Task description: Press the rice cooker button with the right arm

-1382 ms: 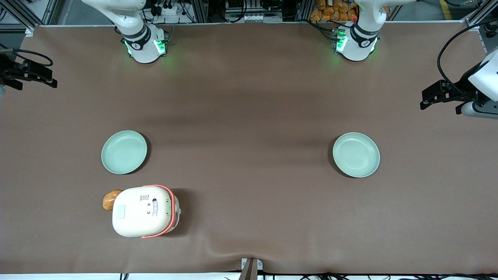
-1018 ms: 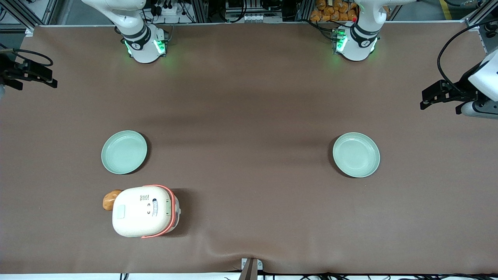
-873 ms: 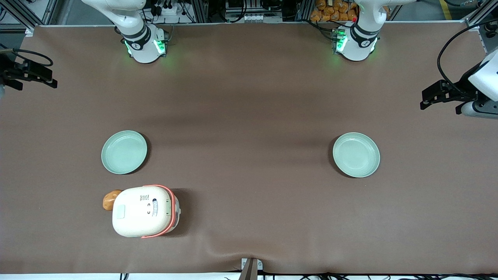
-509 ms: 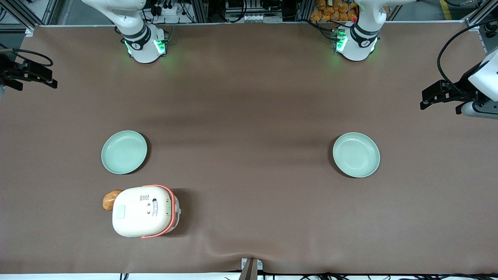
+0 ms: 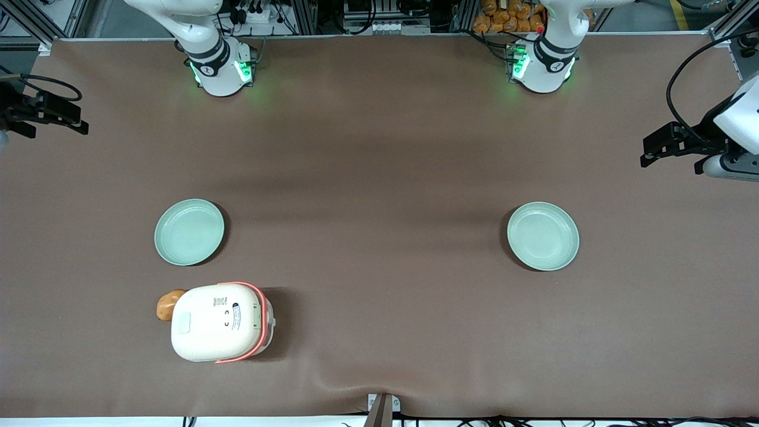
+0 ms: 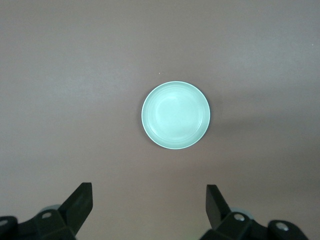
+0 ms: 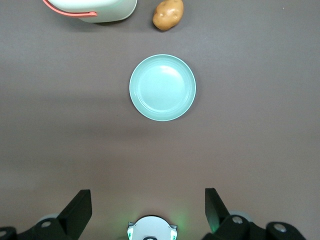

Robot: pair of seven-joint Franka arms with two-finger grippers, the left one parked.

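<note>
The rice cooker (image 5: 216, 322) is cream-white with an orange-red handle band and stands near the front edge of the table, toward the working arm's end. Its button (image 5: 181, 322) is a small pale rectangle flush in the lid, beside the printed label. Only an edge of the cooker shows in the right wrist view (image 7: 100, 7), and the button is out of that view. My right gripper (image 5: 59, 115) hangs high at the working arm's end of the table, far from the cooker. In the right wrist view the gripper (image 7: 146, 200) is open and empty, with its fingers wide apart.
A brown potato (image 5: 167, 303) lies beside the cooker; it also shows in the right wrist view (image 7: 168, 13). A pale green plate (image 5: 189, 231) lies farther from the camera than the cooker. A second plate (image 5: 542, 236) lies toward the parked arm's end. The working arm's base (image 5: 219, 65) stands at the back edge.
</note>
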